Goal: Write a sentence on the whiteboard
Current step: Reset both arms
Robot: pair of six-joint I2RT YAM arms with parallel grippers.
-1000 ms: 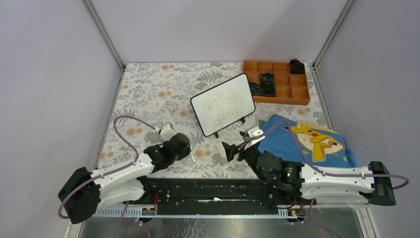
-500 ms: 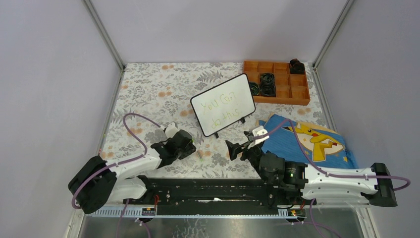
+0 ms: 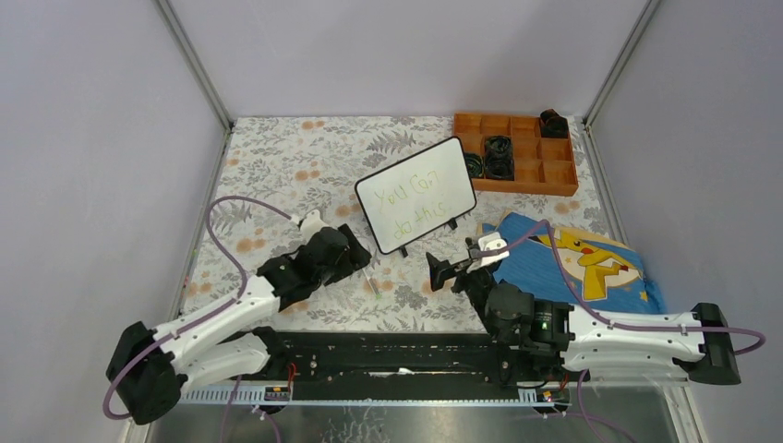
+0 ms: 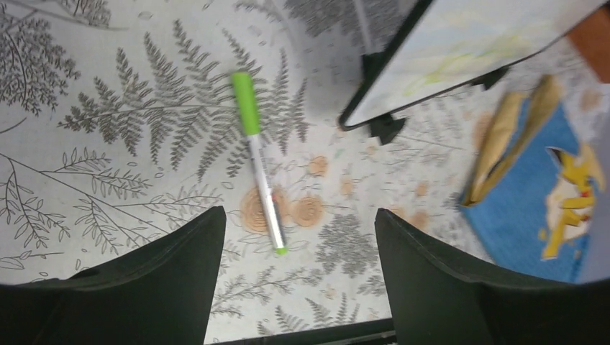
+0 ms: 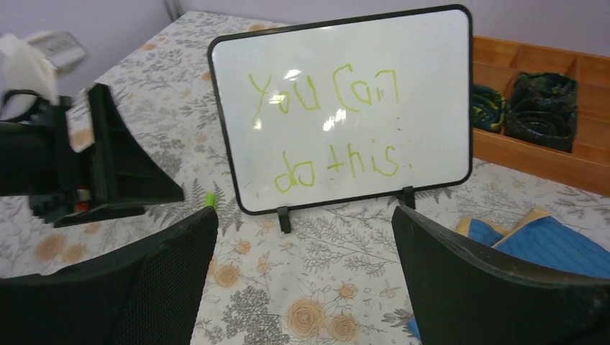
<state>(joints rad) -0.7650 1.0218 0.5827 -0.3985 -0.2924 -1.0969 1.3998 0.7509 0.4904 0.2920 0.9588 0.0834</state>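
Observation:
The whiteboard [image 3: 415, 194] stands tilted on its black feet mid-table, also in the right wrist view [image 5: 431, 86] and the left wrist view [image 4: 460, 50]. The sentence [image 5: 324, 93], in thin green handwriting, reads "You Can do this" over two lines; from above it is faint [image 3: 414, 205]. A marker [image 4: 259, 158] with a green cap lies flat on the floral tablecloth, just left of the board [image 3: 369, 280]. My left gripper [image 4: 298, 215] hovers open over the marker, touching nothing. My right gripper [image 5: 302, 215] is open and empty in front of the board's lower edge [image 3: 443, 274].
An orange compartment tray [image 3: 517, 187] with black coiled items sits behind the board at the back right. A blue Pikachu cloth [image 3: 572, 258] lies crumpled to the right of my right gripper. Grey walls close in the table on three sides.
My left gripper has gone from shut to open, letting the marker go onto the tablecloth, and has moved slightly toward the board. My right gripper has edged a little forward.

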